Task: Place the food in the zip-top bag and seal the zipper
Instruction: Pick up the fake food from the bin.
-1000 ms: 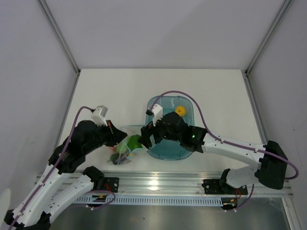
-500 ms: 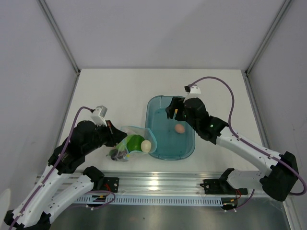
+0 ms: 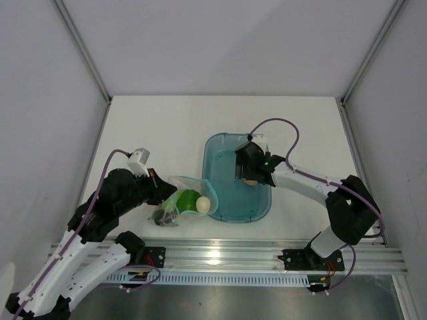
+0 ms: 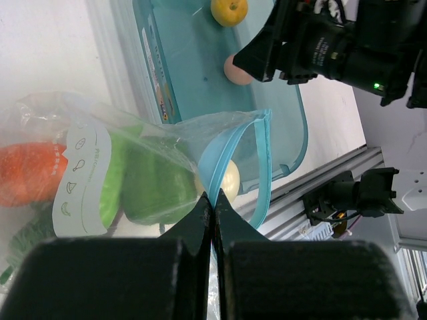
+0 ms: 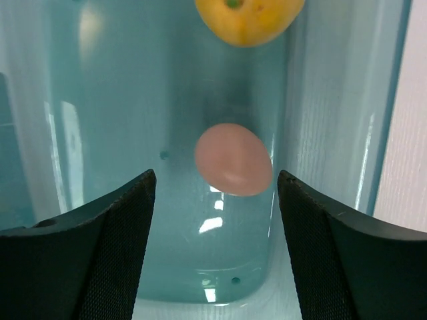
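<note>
The clear zip-top bag [image 3: 179, 200] lies left of the teal tray [image 3: 225, 195]. It holds a green pepper [image 3: 187, 198], a pale egg-shaped piece [image 3: 203, 204] at its mouth and dark pieces [image 3: 163, 219]. My left gripper [image 3: 167, 192] is shut on the bag's mouth at the light blue zipper [image 4: 265, 167]. The left wrist view also shows the pepper [image 4: 157, 187] and an orange piece [image 4: 27, 173] inside. My right gripper [image 5: 215, 180] is open just above a pink egg-shaped piece [image 5: 233, 159] in the tray, with one finger on each side. A yellow fruit [image 5: 248, 17] lies beyond it.
The teal tray [image 5: 100, 100] has raised walls close to both right fingers. The right arm [image 3: 313, 187] reaches across the table from the right. White enclosure walls and metal posts stand on three sides. The metal rail [image 3: 220, 257] runs along the near edge.
My right gripper has moved from the bag's mouth back to the tray, leaving the pale egg-shaped piece in the bag. It now hangs over the pink piece. My left gripper has held still.
</note>
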Motion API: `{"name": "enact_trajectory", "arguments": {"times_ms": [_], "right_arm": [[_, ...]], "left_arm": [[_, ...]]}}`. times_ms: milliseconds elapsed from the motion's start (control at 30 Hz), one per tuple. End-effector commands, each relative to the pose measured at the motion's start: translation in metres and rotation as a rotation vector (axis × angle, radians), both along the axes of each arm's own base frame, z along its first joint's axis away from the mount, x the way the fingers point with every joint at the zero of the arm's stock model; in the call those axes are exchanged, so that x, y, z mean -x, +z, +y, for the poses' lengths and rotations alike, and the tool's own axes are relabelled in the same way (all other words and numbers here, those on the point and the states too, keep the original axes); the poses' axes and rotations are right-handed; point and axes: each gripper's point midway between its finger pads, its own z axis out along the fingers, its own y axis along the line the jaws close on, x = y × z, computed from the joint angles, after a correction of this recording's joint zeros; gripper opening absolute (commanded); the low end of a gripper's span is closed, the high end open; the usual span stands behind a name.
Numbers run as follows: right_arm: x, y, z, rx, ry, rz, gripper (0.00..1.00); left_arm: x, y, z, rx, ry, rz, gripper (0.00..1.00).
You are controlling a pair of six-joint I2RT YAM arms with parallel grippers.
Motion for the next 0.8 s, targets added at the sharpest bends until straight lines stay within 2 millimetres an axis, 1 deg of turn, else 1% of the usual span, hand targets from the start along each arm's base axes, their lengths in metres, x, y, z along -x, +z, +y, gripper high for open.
{"name": "enact_trajectory", "arguments": {"times_ms": [0, 67, 200, 300, 600, 767], "right_arm": [[-0.008, 0.001, 0.0, 0.035, -0.039, 0.021, 0.74], [-0.008, -0.007, 0.003, 0.045, -0.036, 0.043, 0.74], [-0.008, -0.013, 0.006, 0.042, -0.026, 0.054, 0.73], [-0.009, -0.017, 0.006, 0.052, -0.028, 0.056, 0.72], [-0.011, -0.043, 0.004, 0.103, -0.027, 0.096, 0.71], [-0.012, -0.049, 0.005, 0.106, -0.028, 0.1, 0.63]], "left_arm": [[-0.002, 0.011, -0.004, 0.036, -0.014, -0.041, 0.01], [-0.002, 0.009, -0.004, 0.034, -0.011, -0.04, 0.01], [-0.001, 0.009, -0.003, 0.034, -0.012, -0.04, 0.01], [-0.001, 0.01, -0.004, 0.039, -0.016, -0.041, 0.01], [-0.002, 0.012, -0.004, 0.036, -0.016, -0.045, 0.0], [-0.003, 0.013, -0.004, 0.037, -0.015, -0.046, 0.01]]}}
